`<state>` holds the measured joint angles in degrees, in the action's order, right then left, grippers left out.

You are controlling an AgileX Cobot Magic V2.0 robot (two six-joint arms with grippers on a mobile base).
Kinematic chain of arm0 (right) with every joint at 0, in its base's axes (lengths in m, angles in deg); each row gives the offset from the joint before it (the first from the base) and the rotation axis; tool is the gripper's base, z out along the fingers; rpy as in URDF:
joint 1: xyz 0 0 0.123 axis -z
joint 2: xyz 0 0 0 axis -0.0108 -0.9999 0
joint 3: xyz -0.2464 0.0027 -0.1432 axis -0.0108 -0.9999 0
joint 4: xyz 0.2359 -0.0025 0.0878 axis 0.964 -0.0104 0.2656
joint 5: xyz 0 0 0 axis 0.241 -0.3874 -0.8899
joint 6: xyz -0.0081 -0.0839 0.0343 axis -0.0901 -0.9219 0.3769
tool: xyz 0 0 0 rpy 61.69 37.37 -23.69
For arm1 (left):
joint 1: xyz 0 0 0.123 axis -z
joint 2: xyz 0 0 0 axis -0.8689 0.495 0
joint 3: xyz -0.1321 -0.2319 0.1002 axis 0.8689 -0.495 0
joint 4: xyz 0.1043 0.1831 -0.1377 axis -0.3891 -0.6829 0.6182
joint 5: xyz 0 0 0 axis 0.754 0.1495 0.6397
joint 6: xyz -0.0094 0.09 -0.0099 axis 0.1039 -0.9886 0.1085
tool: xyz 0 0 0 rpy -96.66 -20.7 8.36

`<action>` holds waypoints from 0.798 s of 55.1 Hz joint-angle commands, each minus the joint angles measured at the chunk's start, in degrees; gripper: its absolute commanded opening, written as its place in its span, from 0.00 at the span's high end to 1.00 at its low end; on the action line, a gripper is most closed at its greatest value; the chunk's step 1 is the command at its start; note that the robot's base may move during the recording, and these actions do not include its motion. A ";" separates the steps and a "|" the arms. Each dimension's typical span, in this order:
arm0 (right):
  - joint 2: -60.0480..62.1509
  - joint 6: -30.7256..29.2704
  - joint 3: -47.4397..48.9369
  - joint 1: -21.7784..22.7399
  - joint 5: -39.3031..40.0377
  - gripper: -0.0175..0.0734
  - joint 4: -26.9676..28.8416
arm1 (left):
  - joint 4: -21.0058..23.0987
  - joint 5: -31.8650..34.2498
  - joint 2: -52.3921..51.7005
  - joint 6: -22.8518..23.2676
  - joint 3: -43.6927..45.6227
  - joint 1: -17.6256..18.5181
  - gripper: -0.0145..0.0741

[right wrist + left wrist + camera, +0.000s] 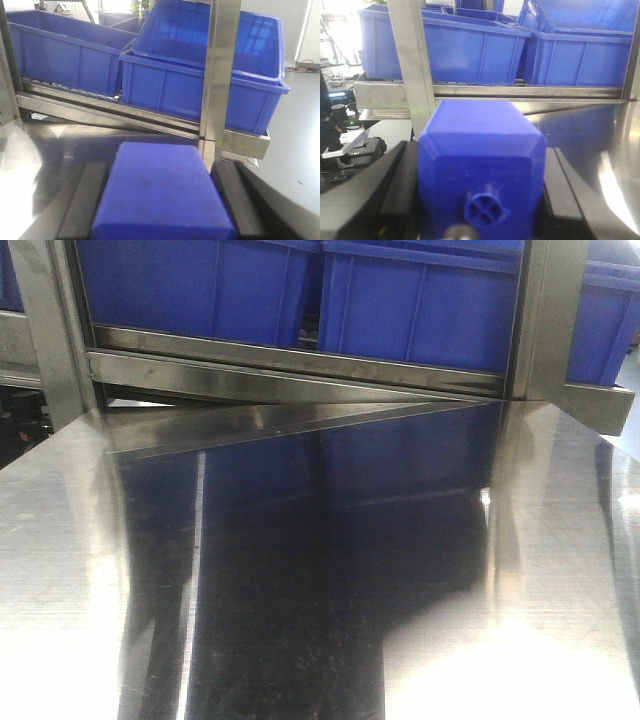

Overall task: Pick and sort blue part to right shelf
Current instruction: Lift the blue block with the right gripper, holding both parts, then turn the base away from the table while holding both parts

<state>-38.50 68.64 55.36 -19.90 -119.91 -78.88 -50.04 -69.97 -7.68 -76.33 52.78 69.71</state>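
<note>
A blue part is clamped between the black fingers of the right hand. A second blue part, marked by a round crossed boss on its near face, is clamped likewise in the left hand, so neither hand is free. Both parts are held short of the flat steel front bar of the right shelf, on the side of the bar where the steel counter lies. Seen from the right wrist, the part's long axis is pointed at the front bar, and a blue bin is found directly beyond and above that bar. An upright post is fixed at the front bar, just right of the part's line. The delivery is judged to call for a lift over the front bar and a forward reach, kept left of the post. Which hand is nearer the front bar cannot be told.
</note>
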 commanded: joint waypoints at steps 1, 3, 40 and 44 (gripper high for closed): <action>-0.95 -0.52 1.61 0.28 4.97 0.57 -1.14 | 0.40 5.64 0.73 0.41 1.70 0.35 0.64; -0.95 -0.52 1.61 0.28 4.97 0.57 -1.14 | 0.40 5.64 0.73 0.41 1.70 0.35 0.65; -1.03 -0.52 1.61 0.28 4.97 0.57 -1.14 | 0.40 5.64 0.84 0.41 1.70 0.35 0.70; -1.12 -0.52 1.61 0.28 4.97 0.57 -1.14 | 0.40 5.64 1.00 0.41 1.70 0.35 0.70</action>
<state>-38.50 68.64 55.31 -19.90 -120.19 -78.88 -50.04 -69.92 -7.76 -76.33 52.67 69.71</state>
